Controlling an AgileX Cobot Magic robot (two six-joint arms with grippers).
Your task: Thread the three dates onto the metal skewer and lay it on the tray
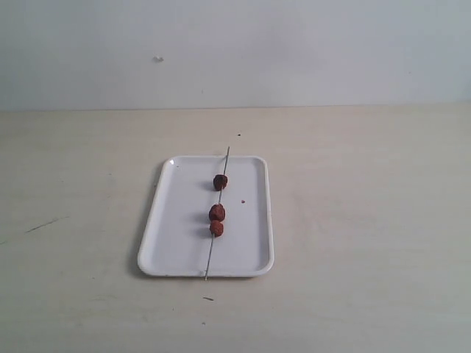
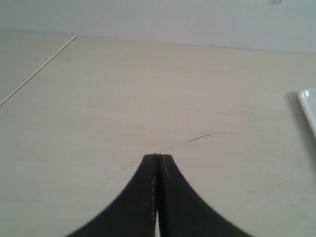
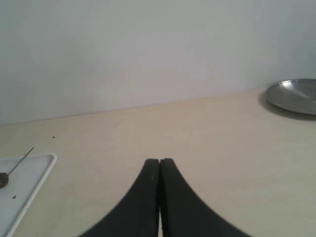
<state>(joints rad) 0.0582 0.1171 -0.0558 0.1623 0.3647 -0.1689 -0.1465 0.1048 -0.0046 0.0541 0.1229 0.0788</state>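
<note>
The white tray (image 1: pixel 176 228) lies in the middle of the table in the exterior view. The thin metal skewer (image 1: pixel 210 259) rests lengthwise across it, both ends reaching just past the rim. Three dark reddish-brown dates sit threaded on it: one (image 1: pixel 220 181) toward the far end, two (image 1: pixel 216 212) (image 1: pixel 216 229) touching near the middle. Neither arm shows in the exterior view. My left gripper (image 2: pixel 158 156) is shut with nothing in it, over bare table, the tray's corner (image 2: pixel 308 106) at the edge of its view. My right gripper (image 3: pixel 160 160) is shut and empty; the tray's corner (image 3: pixel 34 173) and the skewer's tip (image 3: pixel 22 159) show beside it.
A tiny red crumb (image 1: pixel 243 201) lies on the tray beside the skewer. A round metal plate (image 3: pixel 294 96) sits on the table at the edge of the right wrist view. A pale wall stands behind the table. Faint dark scratches (image 2: pixel 202 137) mark the tabletop.
</note>
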